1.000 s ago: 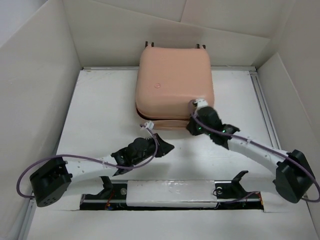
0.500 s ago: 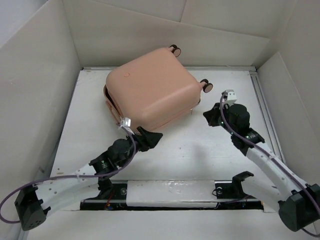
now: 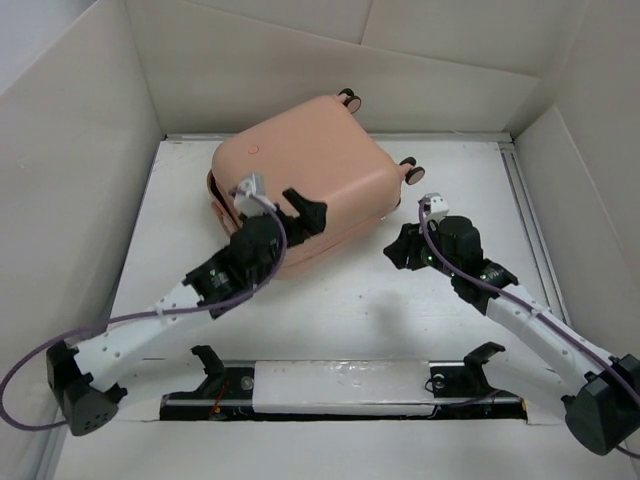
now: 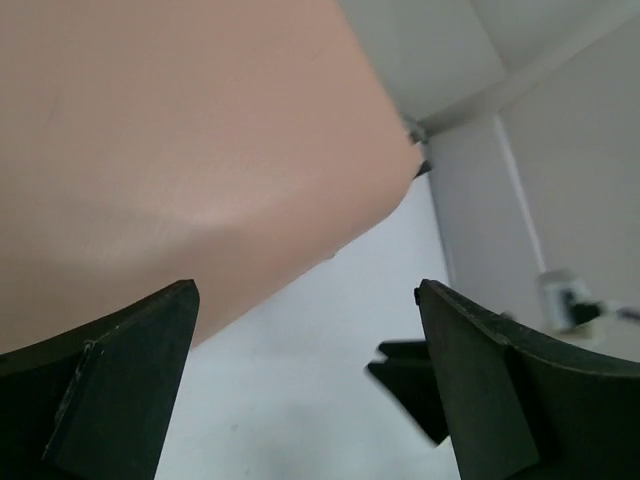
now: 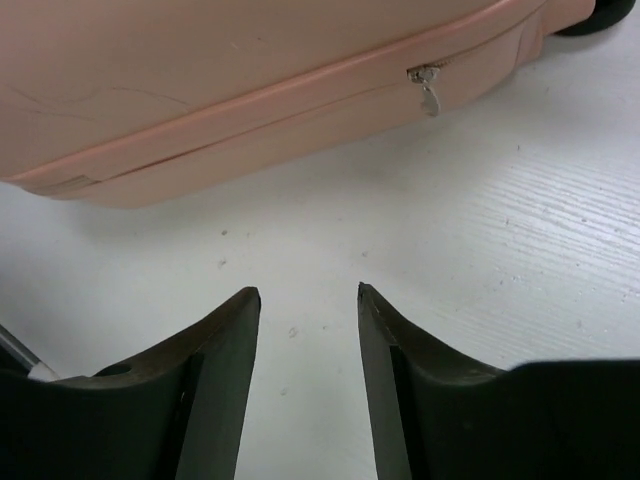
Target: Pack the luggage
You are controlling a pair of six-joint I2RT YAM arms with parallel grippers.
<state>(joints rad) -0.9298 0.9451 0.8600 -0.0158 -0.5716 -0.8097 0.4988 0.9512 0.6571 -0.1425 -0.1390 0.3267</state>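
On the left, left gripper point(image 3: 303, 210) above the top shell of the luggage point(image 3: 320, 165), near its near edge; impossible to tell whether touching the shell. Pincer opened wide, with nothing between the fingers point(image 4: 120, 380). In the middle, toward the far part of the white table point(image 3: 340, 310), the luggage itself: peach-pink, closed, lying flat, turned at an angle, wheels point(image 3: 408, 170) toward the far right. Along its side, a seam with a small zipper pull point(image 5: 430, 92) hanging down. On the right, right gripper point(image 3: 394, 250) well above the table, just beside the near right side of the luggage, not touching it. Pincer opened only narrowly, holding nothing.
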